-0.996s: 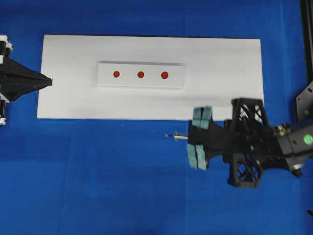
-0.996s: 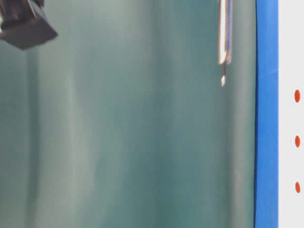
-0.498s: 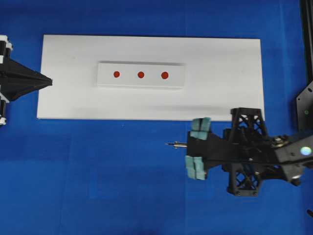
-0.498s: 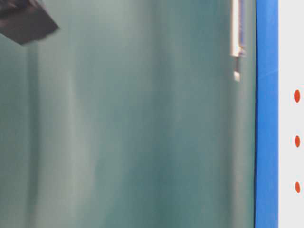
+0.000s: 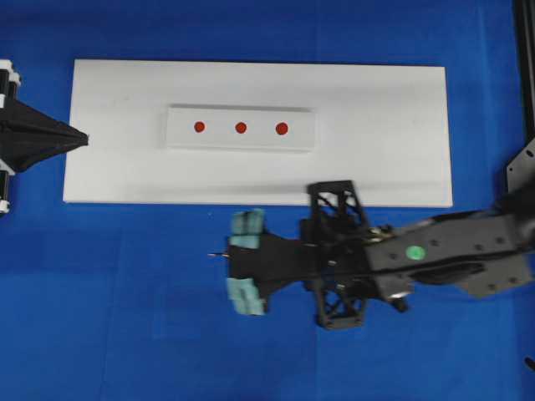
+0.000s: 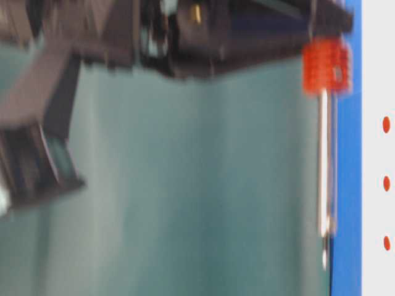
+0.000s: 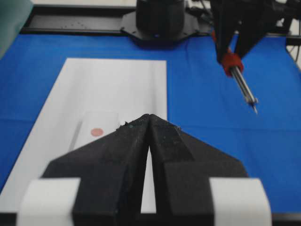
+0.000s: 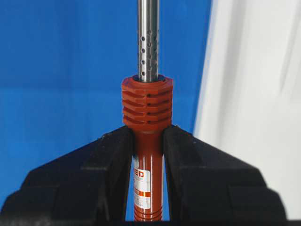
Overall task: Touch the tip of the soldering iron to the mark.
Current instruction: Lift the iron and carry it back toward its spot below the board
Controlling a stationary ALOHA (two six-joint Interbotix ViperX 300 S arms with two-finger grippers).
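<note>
The soldering iron has an orange-red ribbed handle and a thin silver shaft. My right gripper is shut on the handle. In the overhead view the right gripper hangs over the blue mat in front of the white board, and the iron's tip points left. Three red marks sit in a row on a small white strip. The tip is well short of them. My left gripper is shut and empty at the board's left edge. From it I see the iron and one mark.
The strip lies on a large white board on a blue mat. In the table-level view the iron's shaft runs beside the board edge with the marks to its right. A black frame stands far right.
The right arm has swept left along the mat in front of the board, carrying the iron with it. The left arm has stayed still.
</note>
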